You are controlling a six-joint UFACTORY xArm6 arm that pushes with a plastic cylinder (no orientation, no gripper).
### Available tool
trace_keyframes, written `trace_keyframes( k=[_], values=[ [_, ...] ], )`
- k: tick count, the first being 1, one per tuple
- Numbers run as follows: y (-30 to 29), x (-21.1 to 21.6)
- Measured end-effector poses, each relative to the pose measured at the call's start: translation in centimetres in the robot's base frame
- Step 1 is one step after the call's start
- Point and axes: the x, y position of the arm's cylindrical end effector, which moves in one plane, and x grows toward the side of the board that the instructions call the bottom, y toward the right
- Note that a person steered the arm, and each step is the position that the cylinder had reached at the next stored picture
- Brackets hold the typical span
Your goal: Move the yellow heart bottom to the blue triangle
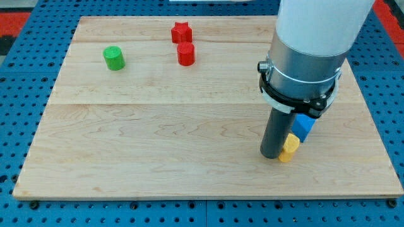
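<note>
The yellow heart block (pixel 290 148) lies near the view's bottom right of the wooden board (pixel 158 139). The blue triangle block (pixel 305 127) sits just above and right of it, touching or nearly touching, partly hidden by the arm. My tip (pixel 272 155) is the lower end of the dark rod, standing right against the yellow heart's left side. The arm's grey and white body (pixel 309 44) rises over both blocks and hides part of the blue block.
A green cylinder block (pixel 114 58) sits at the view's upper left. A red star-like block (pixel 181 32) and a red cylinder-like block (pixel 186 54) sit close together at the top centre. The board's right edge lies near the blue block.
</note>
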Motion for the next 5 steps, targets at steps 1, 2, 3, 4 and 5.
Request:
trace_keyframes(
  k=[1, 2, 3, 4, 5],
  values=[
    [-1.5, -1.2],
    [-0.5, -3.4],
    [0.8, -2.8],
    [2.6, -1.6],
    [3.2, -1.3]
  ],
)
